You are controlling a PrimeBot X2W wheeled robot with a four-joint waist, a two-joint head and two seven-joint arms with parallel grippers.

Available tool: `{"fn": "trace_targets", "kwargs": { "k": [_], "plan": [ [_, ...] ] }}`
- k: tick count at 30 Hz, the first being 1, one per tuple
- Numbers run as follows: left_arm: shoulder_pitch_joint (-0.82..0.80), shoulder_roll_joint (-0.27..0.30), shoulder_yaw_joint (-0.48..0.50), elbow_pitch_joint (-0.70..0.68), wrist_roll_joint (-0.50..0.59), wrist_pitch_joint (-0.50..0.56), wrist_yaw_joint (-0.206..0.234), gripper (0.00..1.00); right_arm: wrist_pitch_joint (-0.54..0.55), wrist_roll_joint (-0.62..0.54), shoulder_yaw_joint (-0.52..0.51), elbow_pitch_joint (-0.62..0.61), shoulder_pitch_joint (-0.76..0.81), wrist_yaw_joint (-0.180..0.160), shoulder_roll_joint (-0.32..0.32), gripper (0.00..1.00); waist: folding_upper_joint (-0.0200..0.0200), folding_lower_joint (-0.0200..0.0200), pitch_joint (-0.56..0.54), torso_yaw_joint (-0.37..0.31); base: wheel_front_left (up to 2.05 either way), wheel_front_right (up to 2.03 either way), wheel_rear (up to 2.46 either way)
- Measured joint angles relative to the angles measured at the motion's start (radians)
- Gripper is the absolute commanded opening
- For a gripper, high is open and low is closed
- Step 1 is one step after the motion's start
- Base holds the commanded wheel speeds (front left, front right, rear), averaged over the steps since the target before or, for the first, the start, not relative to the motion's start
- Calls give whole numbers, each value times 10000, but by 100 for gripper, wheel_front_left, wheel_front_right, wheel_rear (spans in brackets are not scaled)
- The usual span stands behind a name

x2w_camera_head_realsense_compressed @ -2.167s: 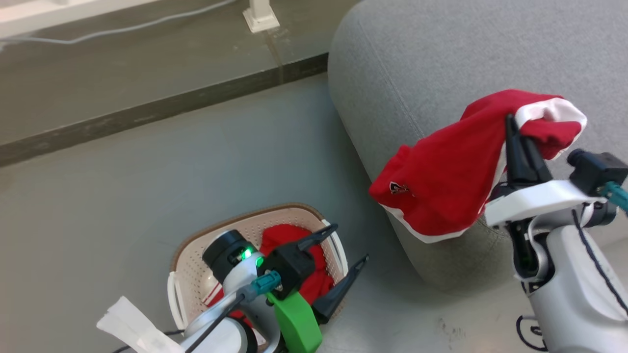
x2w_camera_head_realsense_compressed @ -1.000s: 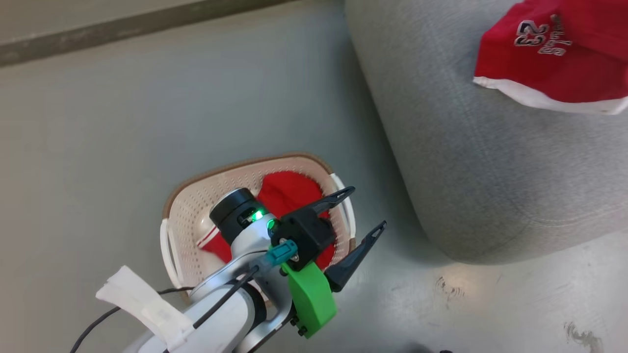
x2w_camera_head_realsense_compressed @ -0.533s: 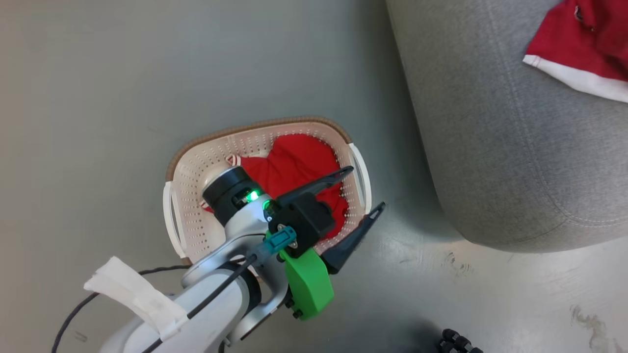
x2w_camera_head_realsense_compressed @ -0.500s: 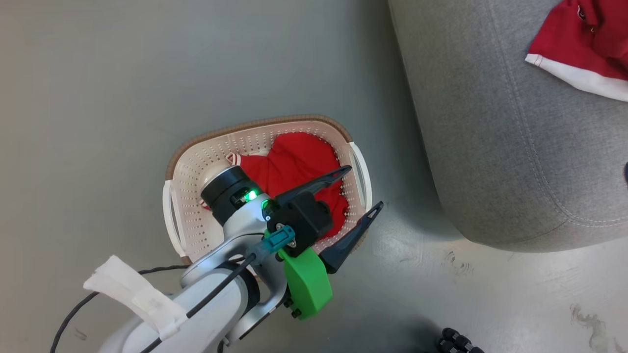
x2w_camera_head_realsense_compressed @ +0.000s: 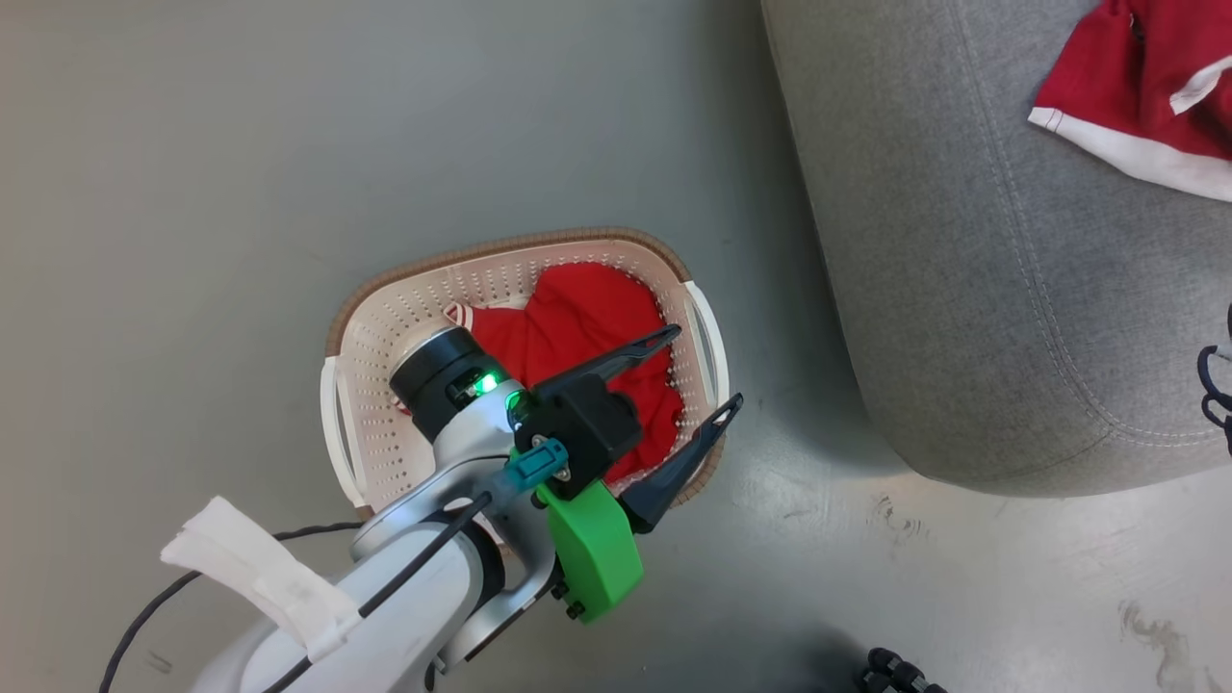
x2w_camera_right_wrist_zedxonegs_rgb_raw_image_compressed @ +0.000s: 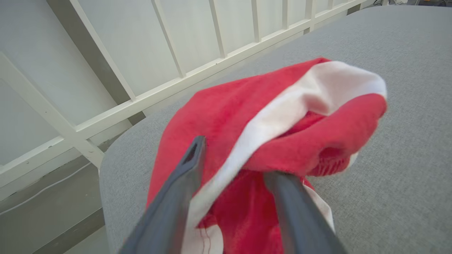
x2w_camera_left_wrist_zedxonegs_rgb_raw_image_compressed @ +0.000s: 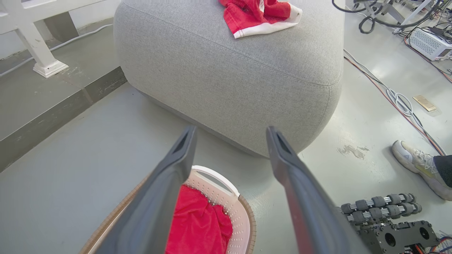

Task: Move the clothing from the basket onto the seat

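Standing parted, the fingers of the right gripper [x2w_camera_right_wrist_zedxonegs_rgb_raw_image_compressed: 235, 157] have the white-hemmed red garment [x2w_camera_right_wrist_zedxonegs_rgb_raw_image_compressed: 226, 106] slumped between and over them. One fold covers a fingertip, and the cloth is not visibly pinched. That garment lies on top of the grey seat [x2w_camera_right_wrist_zedxonegs_rgb_raw_image_compressed: 406, 158]. Lower down, the left gripper [x2w_camera_head_realsense_compressed: 705, 366] hangs spread wide and empty above the basket [x2w_camera_head_realsense_compressed: 385, 318]. This sits on the floor [x2w_camera_head_realsense_compressed: 241, 144] near the seat and holds the second red garment [x2w_camera_head_realsense_compressed: 577, 318], crumpled.
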Motion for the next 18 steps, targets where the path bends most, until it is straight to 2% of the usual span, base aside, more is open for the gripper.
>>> {"fn": "trace_targets", "kwargs": {
  "k": [2,8,18],
  "plan": [
    [0,-8,4,111,-31,-153,-2,100,-4,-77,178,134,0,180,-2,100,0,0,-151,4,0,0,0],
    [1,-33,67,552,-38,-508,-4,100,-27,-426,504,472,268,353,27,100,0,0,-573,41,0,0,0],
    [333,-205,405,1287,-301,-1120,115,100,-29,-533,715,869,1572,882,587,100,0,-1,-1605,176,0,0,0]
  ]
}}
